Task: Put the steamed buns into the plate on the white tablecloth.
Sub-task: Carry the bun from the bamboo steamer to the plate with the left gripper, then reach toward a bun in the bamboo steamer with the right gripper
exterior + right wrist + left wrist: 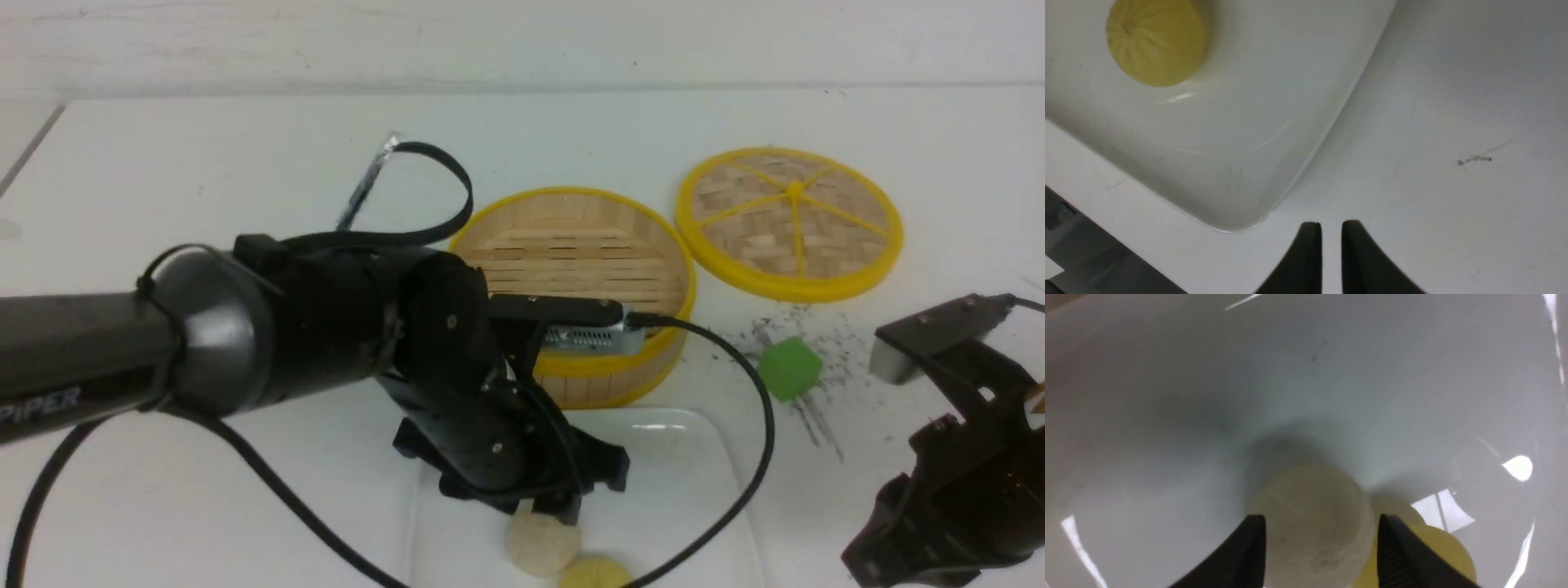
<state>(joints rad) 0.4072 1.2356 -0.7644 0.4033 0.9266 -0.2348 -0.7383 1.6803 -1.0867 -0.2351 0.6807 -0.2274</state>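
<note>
White tablecloth point(204, 163) covers counter; plate point(694, 490) sits near side of empty bamboo steamer point(571, 245). Left claw point(1318, 547) spread wide around cream bun point(1310, 522) on plate, apparently just released beside yellow bun point(1154, 41). Right claw point(1331, 245) nearly closed, holding nothing, parked off plate.

two steamed buns are in view, both on the plate: one cream-white bun point(541, 545) and one pale yellow bun point(594, 573), touching each other. there is one white rectangular plate point(686, 482). one round bamboo steamer basket point(575, 245) with a yellow rim shows no bun on the slats that can be seen. one round woven lid point(789, 222) lies beside it. one green cube point(789, 368) sits on the one white tablecloth point(204, 163). two black arms reach in, each with one end effector: left point(531, 510), right point(1331, 241).
</note>
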